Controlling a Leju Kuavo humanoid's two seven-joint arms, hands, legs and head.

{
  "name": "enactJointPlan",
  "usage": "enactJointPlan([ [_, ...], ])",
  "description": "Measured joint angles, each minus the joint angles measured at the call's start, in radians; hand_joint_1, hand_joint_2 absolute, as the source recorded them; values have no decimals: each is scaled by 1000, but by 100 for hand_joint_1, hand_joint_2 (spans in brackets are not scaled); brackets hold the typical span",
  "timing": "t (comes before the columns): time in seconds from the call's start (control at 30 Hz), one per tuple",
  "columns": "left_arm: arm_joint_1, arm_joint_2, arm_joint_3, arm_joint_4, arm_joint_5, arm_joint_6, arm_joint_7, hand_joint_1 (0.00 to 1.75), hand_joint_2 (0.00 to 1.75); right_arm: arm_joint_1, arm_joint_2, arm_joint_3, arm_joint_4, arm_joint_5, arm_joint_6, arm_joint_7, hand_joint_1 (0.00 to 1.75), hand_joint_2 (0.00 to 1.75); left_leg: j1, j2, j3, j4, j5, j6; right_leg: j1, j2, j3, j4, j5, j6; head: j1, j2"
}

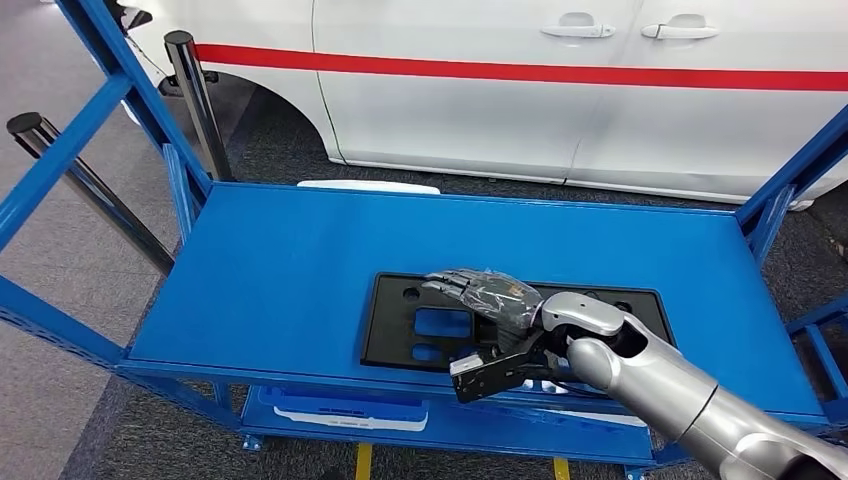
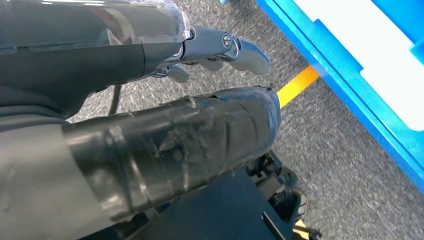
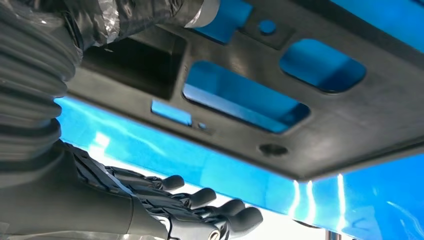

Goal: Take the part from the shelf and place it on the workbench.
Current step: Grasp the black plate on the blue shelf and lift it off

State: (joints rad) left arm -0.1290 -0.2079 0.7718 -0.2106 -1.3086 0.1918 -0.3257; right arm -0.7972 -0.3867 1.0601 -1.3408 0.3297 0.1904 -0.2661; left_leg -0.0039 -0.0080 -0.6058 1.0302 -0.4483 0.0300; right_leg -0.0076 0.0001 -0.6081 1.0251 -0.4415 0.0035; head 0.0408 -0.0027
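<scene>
Flat black rectangular plastic panel (image 1: pixel 420 322), pierced with rounded cut-outs and small round holes, lay flat on the blue metal shelf deck (image 1: pixel 300 270), toward its near edge and right of centre. Not yet lifted, as far as the head view showed.

Handling, as judged: thin moulded sheet, likely light and fairly stiff, though wide enough that it might flex or tip if gripped at one end. Matt surface, probably not slippery. No handle. The near long edge looked the sensible hold, thumb over and fingers under at the shelf lip; the cut-outs offered a second purchase. A hold near the middle of the long edge would balance better than one at a corner.

Right hand (image 1: pixel 490 300) was over the panel's middle, knuckles up, the silver forearm reaching in from the lower right. Right wrist view had the taped grey thumb (image 3: pixel 150 12) against the panel's face near a dark recess, while the dark fingers (image 3: pixel 215 215) lay side by side, extended, along the blue surface apart from the panel. Nothing was clamped between thumb and fingers; the hand read as spread, poised to close on the edge.

Left hand (image 2: pixel 190 100) hung low over grey carpet by a yellow floor line (image 2: pixel 297 85), fingers loosely extended, holding nothing.
</scene>
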Motion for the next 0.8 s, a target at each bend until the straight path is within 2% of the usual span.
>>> enactJointPlan([
  [0.07,0,0,0,0,2,0,0,0,0,8,7,0,5,10,-9,-1,0,175,1,1,-22,53,-37,-10,-6,-3,7,-11,5,-10,-1,0],
  [0.13,1,0,0,0,4,0,0,0,0,21,12,-1,14,26,-21,-4,0,175,6,2,-77,176,-99,-18,-6,-6,9,-12,5,-15,-2,0],
  [0.17,2,0,0,0,4,1,0,0,0,31,15,-1,20,34,-29,-5,0,175,8,2,-105,234,-121,-21,-5,-7,9,-12,5,-16,-2,0],
  [0.2,4,0,0,0,5,1,0,0,0,41,17,-2,25,42,-37,-8,0,175,10,2,-120,267,-125,-24,-6,-8,9,-11,5,-16,-2,0],
  [0.23,5,0,0,0,5,1,0,0,0,51,19,-4,30,48,-46,-10,0,175,13,2,-117,260,-110,-26,-6,-8,9,-9,4,-15,-2,0],
  [0.27,6,0,0,0,5,1,0,0,0,58,22,-6,34,53,-53,-12,0,175,15,2,-95,218,-80,-28,-7,-7,9,-6,3,-14,-2,0],
  [0.33,4,0,0,0,5,2,0,0,0,64,26,-10,40,58,-61,-13,0,175,18,2,-27,81,-25,-29,-8,-5,8,2,-2,-5,-2,0],
  [0.37,3,0,0,0,5,2,-1,0,0,64,27,-13,42,60,-64,-14,0,175,18,1,-3,33,-12,-26,-7,-4,6,6,-4,0,-1,0],
  [0.4,2,0,0,0,5,2,-1,0,0,64,28,-17,45,62,-68,-14,0,175,17,1,10,8,-10,-21,-6,-3,5,8,-5,6,-1,0],
  [0.5,5,1,0,0,6,3,-1,0,0,70,28,-32,48,70,-77,-14,0,175,13,1,12,1,-5,0,-9,-1,3,9,-4,23,0,0],
  [0.53,5,1,0,0,6,3,-1,0,0,72,28,-39,48,74,-78,-13,0,175,14,2,12,-2,-2,6,-11,0,-3,21,-14,28,0,0],
  [0.6,5,1,0,0,5,3,-1,0,0,73,27,-56,44,84,-78,-9,0,175,15,4,12,-6,3,16,-14,0,-40,102,-64,34,0,0],
  [0.67,6,1,0,0,4,2,-1,0,0,69,27,-71,35,100,-79,1,0,175,13,5,10,-6,3,20,-14,0,-101,232,-125,37,0,0],
  [0.7,7,1,0,0,4,2,-1,0,0,65,27,-78,30,112,-80,9,0,175,12,4,10,-6,3,20,-14,0,-121,275,-136,38,0,0],
  [0.73,8,1,0,0,4,1,0,0,0,57,27,-83,25,125,-79,19,0,175,12,4,10,-5,3,21,-14,0,-127,287,-129,37,0,0],
  [0.77,8,1,0,0,4,0,0,0,0,46,27,-88,18,137,-77,29,0,175,12,3,10,-5,3,20,-14,0,-113,258,-105,35,0,0],
  [0.8,8,2,-1,0,4,0,0,0,0,31,27,-94,11,147,-73,40,0,175,12,2,11,-4,3,19,-14,0,-84,199,-69,32,0,0],
])
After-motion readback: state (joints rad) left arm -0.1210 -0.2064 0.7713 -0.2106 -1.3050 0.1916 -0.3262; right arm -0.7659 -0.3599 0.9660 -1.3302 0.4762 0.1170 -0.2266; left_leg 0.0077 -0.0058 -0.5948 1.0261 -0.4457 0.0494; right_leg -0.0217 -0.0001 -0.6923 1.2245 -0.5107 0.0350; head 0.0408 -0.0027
